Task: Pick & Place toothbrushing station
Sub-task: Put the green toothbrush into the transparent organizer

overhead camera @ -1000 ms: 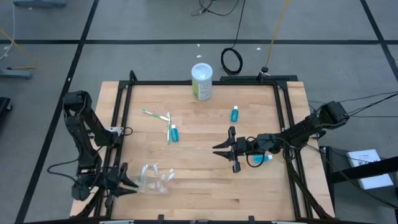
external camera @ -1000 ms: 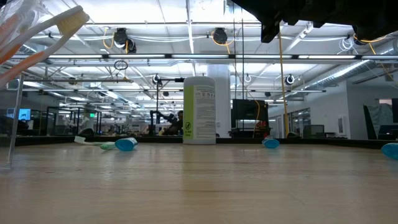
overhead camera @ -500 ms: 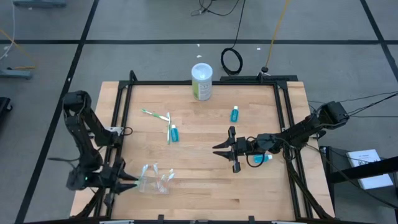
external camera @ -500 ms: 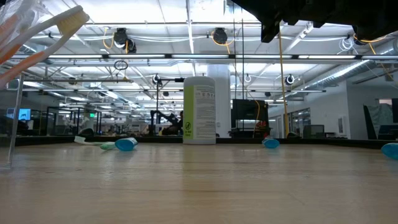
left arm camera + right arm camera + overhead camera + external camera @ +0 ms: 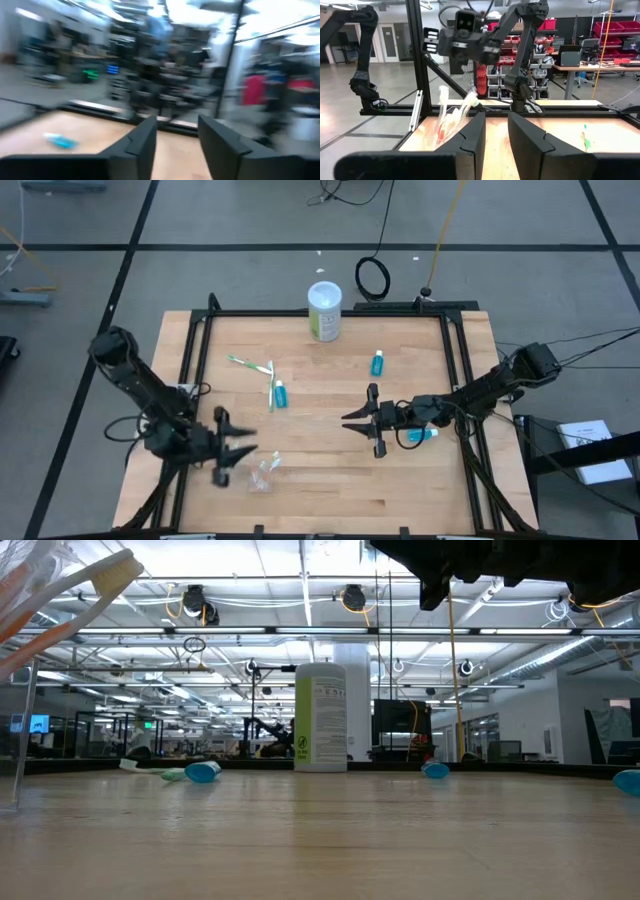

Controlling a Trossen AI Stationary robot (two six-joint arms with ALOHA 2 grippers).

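1. Near the table's front-left corner, my left gripper (image 5: pixel 232 452) hovers beside the clear plastic cup (image 5: pixel 262 472), fingers spread and holding nothing.
2. The cup stands there with several toothbrushes (image 5: pixel 451 117) already in it, so part of the station looks gathered.
3. My right gripper (image 5: pixel 362 420) waits right of centre, fingers apart by only a narrow gap, empty.
4. Still out on the wood: two toothbrushes (image 5: pixel 258 370) toward the far left, a teal tube (image 5: pixel 281 393) just beside them, another tube (image 5: pixel 377 363) farther right, and a third tube (image 5: pixel 421 435) near my right arm.
5. I judge roughly half remains.
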